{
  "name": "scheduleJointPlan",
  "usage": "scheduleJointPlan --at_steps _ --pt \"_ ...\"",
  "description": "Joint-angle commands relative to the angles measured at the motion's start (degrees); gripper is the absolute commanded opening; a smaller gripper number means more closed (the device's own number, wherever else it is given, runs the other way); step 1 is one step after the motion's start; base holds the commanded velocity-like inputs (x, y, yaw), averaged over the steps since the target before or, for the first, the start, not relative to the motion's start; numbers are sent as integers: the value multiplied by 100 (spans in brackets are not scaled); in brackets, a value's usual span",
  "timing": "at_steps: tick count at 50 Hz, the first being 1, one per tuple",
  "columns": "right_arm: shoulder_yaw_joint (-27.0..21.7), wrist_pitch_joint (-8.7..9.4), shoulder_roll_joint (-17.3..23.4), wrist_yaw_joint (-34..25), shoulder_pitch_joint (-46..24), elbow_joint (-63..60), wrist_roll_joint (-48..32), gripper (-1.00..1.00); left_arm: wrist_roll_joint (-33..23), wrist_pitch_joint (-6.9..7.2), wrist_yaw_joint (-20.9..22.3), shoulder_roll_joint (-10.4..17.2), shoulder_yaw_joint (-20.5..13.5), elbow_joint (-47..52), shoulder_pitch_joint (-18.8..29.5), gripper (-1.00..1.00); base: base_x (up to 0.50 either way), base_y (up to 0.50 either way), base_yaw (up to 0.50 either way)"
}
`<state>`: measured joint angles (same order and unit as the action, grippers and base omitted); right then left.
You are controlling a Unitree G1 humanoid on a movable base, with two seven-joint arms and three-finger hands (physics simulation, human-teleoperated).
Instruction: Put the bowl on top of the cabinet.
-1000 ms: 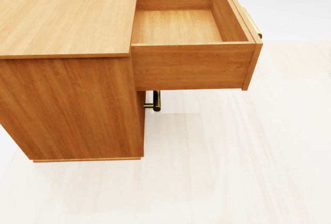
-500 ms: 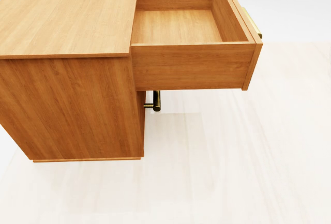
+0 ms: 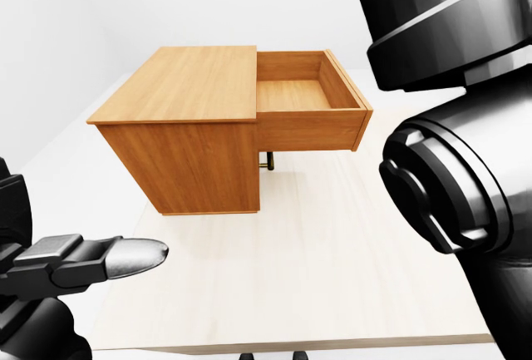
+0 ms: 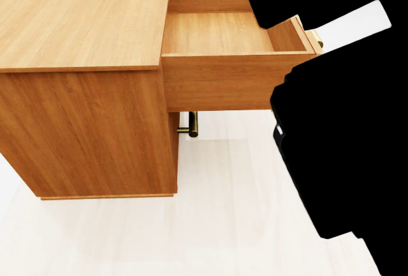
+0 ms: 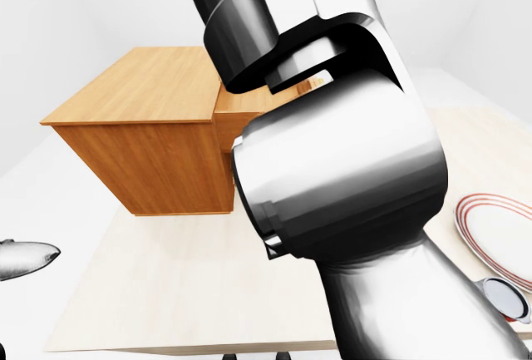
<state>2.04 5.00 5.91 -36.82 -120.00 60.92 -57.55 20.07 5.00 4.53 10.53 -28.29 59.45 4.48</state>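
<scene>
Bowl (image 5: pixel 509 297) perhaps only the small red-rimmed round shape cut off at the bottom right edge of the right-eye view, just beside the ringed plate (image 5: pixel 499 231) on the table (image 3: pixel 316 252) and well apart from the cabinet (image 3: pixel 187 86); mouth seemingly upward, round, so no long axis to speak of. Likely trouble: right arm (image 5: pixel 332 177) raised across the open drawer (image 3: pixel 312 131), blocking sight and apt to knock its edge. Right hand not made out, open or closed impossible to tell; left hand (image 3: pixel 83 262) low at left, finger stretched out straight, holding nothing.

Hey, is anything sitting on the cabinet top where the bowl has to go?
Nothing visible does: the cabinet top is bare. The open drawer juts out to its right in the left-eye view, beside it, not over it.
</scene>
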Motion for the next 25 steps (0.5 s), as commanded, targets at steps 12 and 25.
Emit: scheduleJointPlan --at_steps 12,25 --pt "193 0 -816 338 0 -357 160 -96 80 0 18 -7 -45 54 7 100 0 0 0" --pt "222 0 -1003 318 0 -290 126 -95 199 0 -67 35 -49 32 33 100 0 0 0"
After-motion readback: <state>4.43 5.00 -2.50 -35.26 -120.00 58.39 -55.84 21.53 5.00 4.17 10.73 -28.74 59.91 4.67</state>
